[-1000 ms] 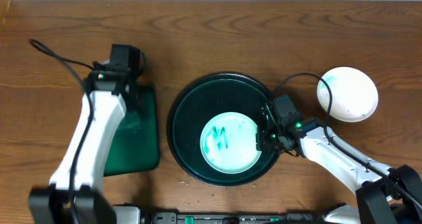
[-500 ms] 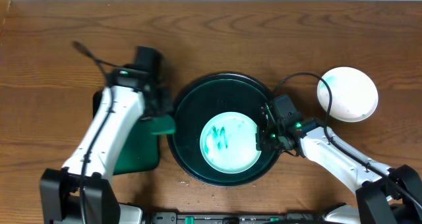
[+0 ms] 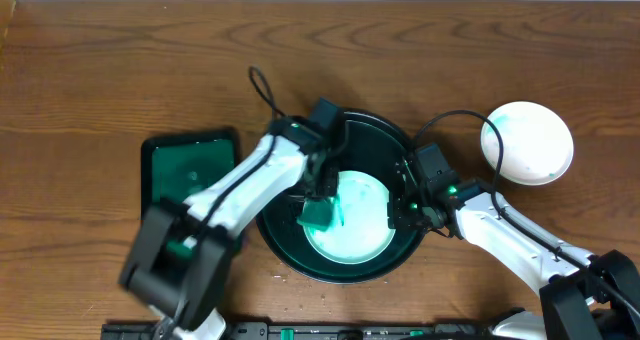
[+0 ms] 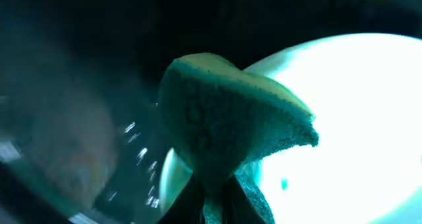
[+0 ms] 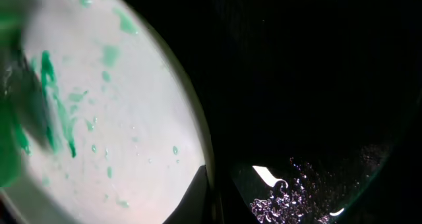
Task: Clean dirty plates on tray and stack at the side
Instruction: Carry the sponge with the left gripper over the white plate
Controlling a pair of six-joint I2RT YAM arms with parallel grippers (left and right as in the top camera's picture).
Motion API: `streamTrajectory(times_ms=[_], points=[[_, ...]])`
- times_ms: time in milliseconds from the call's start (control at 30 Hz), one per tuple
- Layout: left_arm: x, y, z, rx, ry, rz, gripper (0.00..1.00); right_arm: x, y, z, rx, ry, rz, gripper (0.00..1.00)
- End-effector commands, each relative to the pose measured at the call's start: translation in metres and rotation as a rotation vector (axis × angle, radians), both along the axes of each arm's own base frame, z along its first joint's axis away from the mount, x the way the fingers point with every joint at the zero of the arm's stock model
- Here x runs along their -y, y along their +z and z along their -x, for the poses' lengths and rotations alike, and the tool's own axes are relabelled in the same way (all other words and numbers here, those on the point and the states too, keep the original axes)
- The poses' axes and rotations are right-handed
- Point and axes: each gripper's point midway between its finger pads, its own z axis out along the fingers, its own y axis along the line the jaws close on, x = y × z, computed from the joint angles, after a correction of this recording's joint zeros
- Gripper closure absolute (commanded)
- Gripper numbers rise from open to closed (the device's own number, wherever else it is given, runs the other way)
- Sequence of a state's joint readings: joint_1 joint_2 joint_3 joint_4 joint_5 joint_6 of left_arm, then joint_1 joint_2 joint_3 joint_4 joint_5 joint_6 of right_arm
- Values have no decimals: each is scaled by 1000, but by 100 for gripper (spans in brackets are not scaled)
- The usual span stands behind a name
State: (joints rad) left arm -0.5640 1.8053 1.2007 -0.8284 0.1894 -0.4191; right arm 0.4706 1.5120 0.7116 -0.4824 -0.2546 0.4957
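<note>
The left gripper is pinching a green sponge tight between its jaws and is hanging it over the left side of the dirty plate. That plate is lying in the middle of the round black tray, with teal scribbles showing across its face. On the other side, the right gripper is clamped down on the plate's right rim, steadying it. A white plate is sitting well apart on the table to the right, and the small rectangular green tray is lying to the left.

To my eye the wiping is just getting going. Doing it well means pressing the sponge flat onto the smears and sweeping across the whole face, not dabbing with its folded tip. The right gripper needs to be holding firm so the plate is not sliding or tipping in the wet tray. The sponge should also be stopping short of the right fingers.
</note>
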Motion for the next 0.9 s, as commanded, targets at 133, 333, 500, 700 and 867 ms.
streamTrajectory(times_ms=[133, 333, 500, 700, 867], points=[[24, -48, 26, -200, -10, 61, 93, -3, 2, -3, -1, 2, -16, 99], [67, -50, 52, -271, -105, 198, 93, -3, 2, -3, -1, 2, -16, 99], [114, -37, 75, -306, -202, 360, 93, -2, 2, -2, -4, 2, -15, 99], [135, -30, 84, -306, -254, 439, 93, -3, 2, 0, -14, 4, -19, 99], [113, -41, 55, -232, -173, 349, 93, -4, 2, 3, -28, -1, -25, 99]])
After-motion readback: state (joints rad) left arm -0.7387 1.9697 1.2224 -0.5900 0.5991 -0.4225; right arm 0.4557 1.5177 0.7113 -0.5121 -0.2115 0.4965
